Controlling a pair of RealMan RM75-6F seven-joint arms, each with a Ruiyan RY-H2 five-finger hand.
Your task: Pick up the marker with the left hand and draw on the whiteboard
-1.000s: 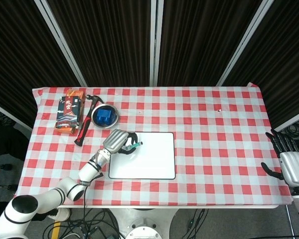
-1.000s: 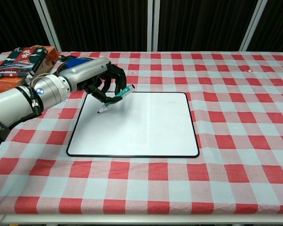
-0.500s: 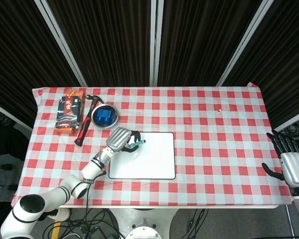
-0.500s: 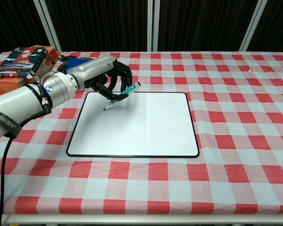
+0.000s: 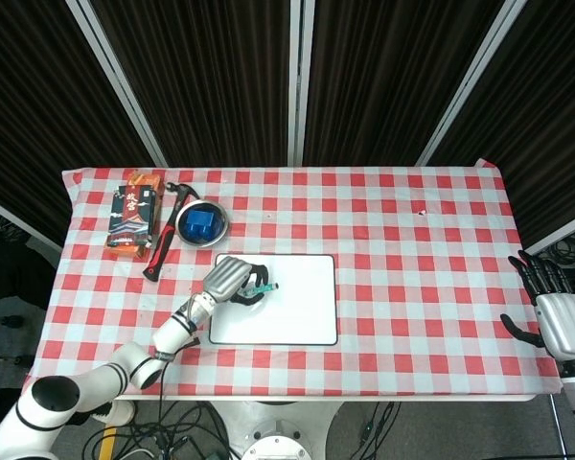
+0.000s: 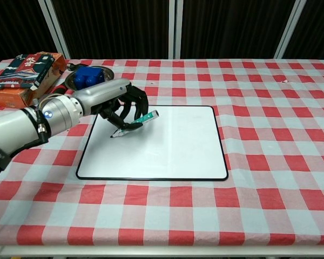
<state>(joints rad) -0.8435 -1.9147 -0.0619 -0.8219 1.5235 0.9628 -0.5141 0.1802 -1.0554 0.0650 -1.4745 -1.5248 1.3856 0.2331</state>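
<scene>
My left hand (image 6: 116,102) (image 5: 232,279) grips a green-barrelled marker (image 6: 136,123) (image 5: 260,288), which slants with its dark tip down on the left part of the whiteboard (image 6: 162,145) (image 5: 292,307). The board is white with a black rim and no visible ink marks. My right hand (image 5: 556,316) hangs open off the table's right edge, seen only in the head view.
At the table's back left stand an orange and dark box (image 6: 27,73) (image 5: 134,213), a steel bowl with blue blocks (image 6: 86,76) (image 5: 202,224) and a red-handled hammer (image 5: 163,244). Red checked cloth (image 6: 270,124) covers the table.
My left hand with the marker has moved nearer me over the board's left part, and the tip has shifted left and down on the board. The right hand has stayed put.
</scene>
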